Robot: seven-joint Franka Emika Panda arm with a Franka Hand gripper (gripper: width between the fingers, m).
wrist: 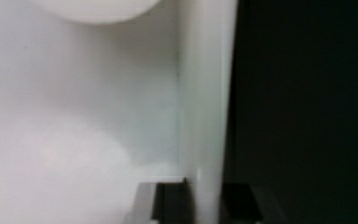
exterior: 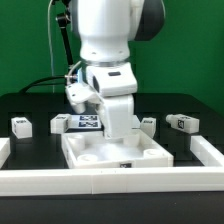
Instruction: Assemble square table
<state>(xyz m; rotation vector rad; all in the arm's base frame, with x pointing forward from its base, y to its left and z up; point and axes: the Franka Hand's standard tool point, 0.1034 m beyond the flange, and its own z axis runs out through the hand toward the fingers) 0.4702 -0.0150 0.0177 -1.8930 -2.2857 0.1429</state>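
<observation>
The square tabletop [exterior: 115, 152] is a white slab with a raised rim, lying near the front rail. My gripper [exterior: 114, 130] reaches straight down onto its far edge. In the wrist view the tabletop [wrist: 87, 120] fills most of the picture, with a round socket [wrist: 96, 8] in it. My gripper [wrist: 206, 203] straddles the rim: one dark finger [wrist: 171, 205] is inside and the other [wrist: 243, 205] outside, both tight against it. Four short white legs lie apart on the black table: two at the exterior view's left [exterior: 20, 124] [exterior: 57, 124] and two at its right [exterior: 148, 122] [exterior: 182, 122].
The marker board [exterior: 85, 122] lies behind the tabletop, partly hidden by the arm. White barrier rails run along the front [exterior: 110, 182], the exterior view's right [exterior: 207, 150] and its left [exterior: 4, 150]. Cables hang behind the arm.
</observation>
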